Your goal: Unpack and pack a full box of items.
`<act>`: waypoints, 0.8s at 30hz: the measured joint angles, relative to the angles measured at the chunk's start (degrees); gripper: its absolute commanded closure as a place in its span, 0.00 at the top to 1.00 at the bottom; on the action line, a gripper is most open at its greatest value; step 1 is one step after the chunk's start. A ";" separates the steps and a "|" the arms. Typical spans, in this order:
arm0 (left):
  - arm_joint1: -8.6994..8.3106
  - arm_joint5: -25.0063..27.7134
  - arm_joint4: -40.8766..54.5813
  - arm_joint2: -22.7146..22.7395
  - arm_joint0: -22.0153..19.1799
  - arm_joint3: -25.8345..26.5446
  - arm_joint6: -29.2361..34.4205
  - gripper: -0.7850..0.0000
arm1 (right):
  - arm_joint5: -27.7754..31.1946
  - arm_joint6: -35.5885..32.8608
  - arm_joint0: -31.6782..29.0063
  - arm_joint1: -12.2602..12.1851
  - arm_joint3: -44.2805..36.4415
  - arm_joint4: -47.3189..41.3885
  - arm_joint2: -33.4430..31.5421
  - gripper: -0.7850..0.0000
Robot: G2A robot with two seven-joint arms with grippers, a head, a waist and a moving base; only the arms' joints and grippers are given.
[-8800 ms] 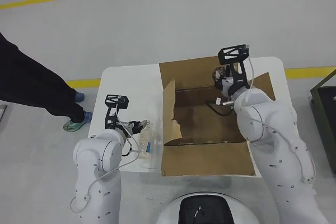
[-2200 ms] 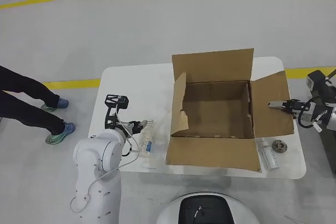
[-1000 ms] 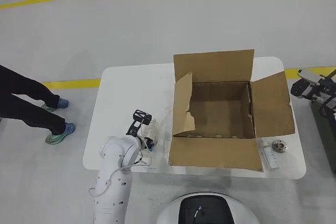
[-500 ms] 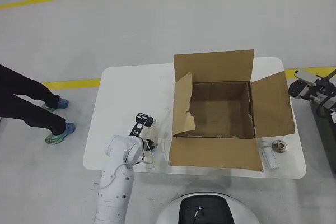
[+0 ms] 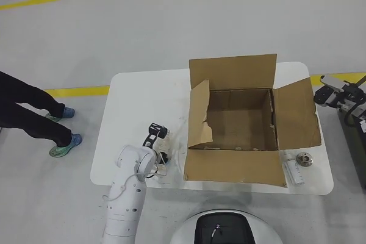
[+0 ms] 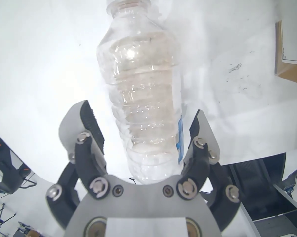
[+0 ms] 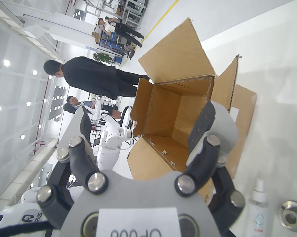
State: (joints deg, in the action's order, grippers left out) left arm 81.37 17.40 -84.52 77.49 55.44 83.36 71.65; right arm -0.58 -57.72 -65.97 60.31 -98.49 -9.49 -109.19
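You see the box point(image 5: 232, 72) standing open on the surface point(image 5: 140, 104), flaps spread and its brown floor showing. The left end effector point(image 5: 165, 147) is at a clear bottle point(image 5: 172, 139) lying just beside the box's left wall. A spray bottle point(image 5: 293, 171) and a metal ring point(image 5: 304, 160) lie by the near right corner. The right end effector point(image 5: 324, 94) hangs past the surface's right edge.

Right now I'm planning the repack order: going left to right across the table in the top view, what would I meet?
water bottle → cardboard box → metal flange
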 measured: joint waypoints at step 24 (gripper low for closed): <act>-1.31 -3.25 2.44 2.11 0.84 6.01 -0.70 0.00 | 0.22 2.70 -0.71 -2.03 0.57 -1.01 -1.65 1.00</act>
State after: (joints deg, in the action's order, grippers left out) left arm 80.06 14.16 -82.08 79.60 56.29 89.37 70.95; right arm -0.36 -55.02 -66.67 58.28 -97.93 -10.50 -110.85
